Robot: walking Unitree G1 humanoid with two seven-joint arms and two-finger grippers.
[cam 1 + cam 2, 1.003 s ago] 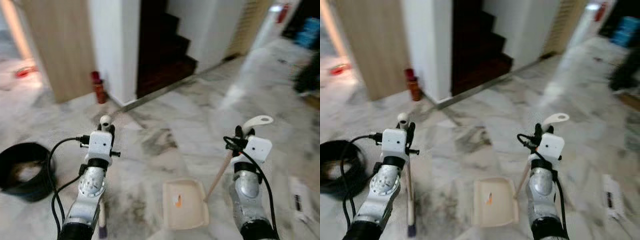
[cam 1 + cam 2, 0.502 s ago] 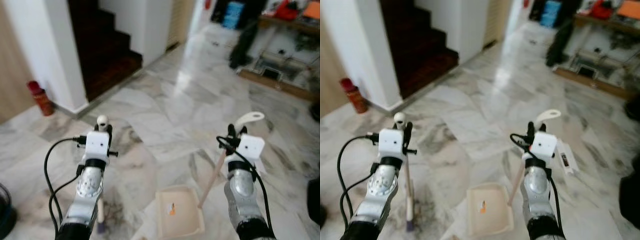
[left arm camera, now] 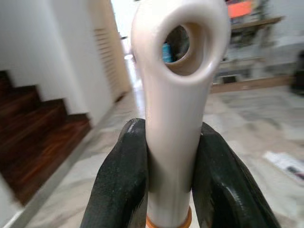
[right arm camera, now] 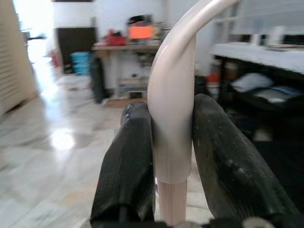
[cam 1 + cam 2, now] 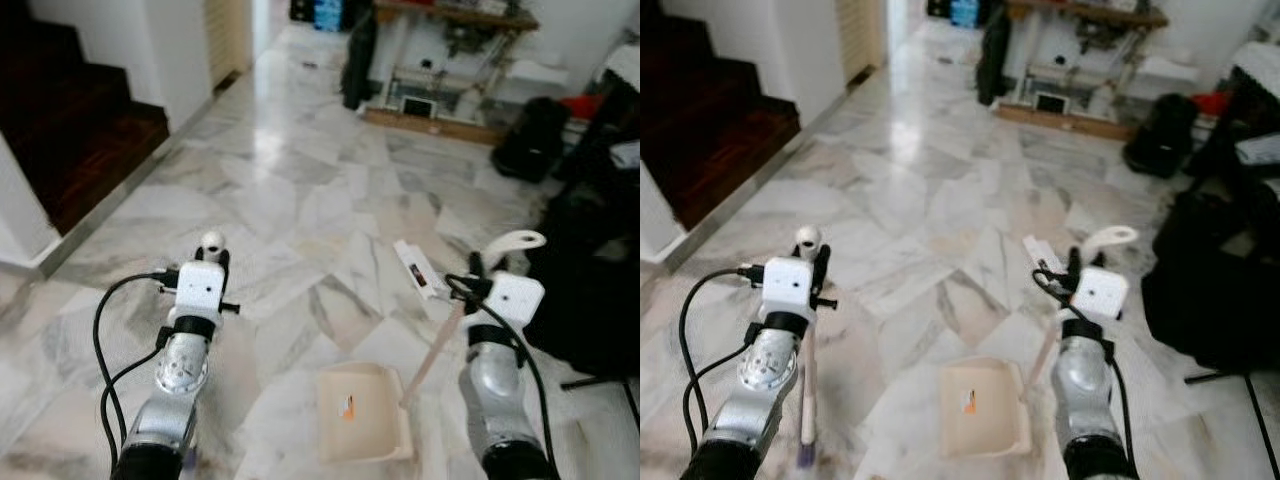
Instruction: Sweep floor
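Observation:
My left gripper is shut on the cream broom handle, whose rounded top has a hole through it. The stick runs down to dark bristles near the floor. My right gripper is shut on the curved cream handle of the dustpan. That handle slants down to the cream dustpan, which sits on the marble floor between my arms. A small orange label is stuck inside the pan.
Dark wooden stairs rise at the left beside a white wall. A flat white item lies on the floor ahead. Black bags crowd the right side. Shelving with clutter stands at the back.
The camera has swung right: the stairs shifted to the left edge, and the black bin and red canister left the picture. Both grippers keep their holds.

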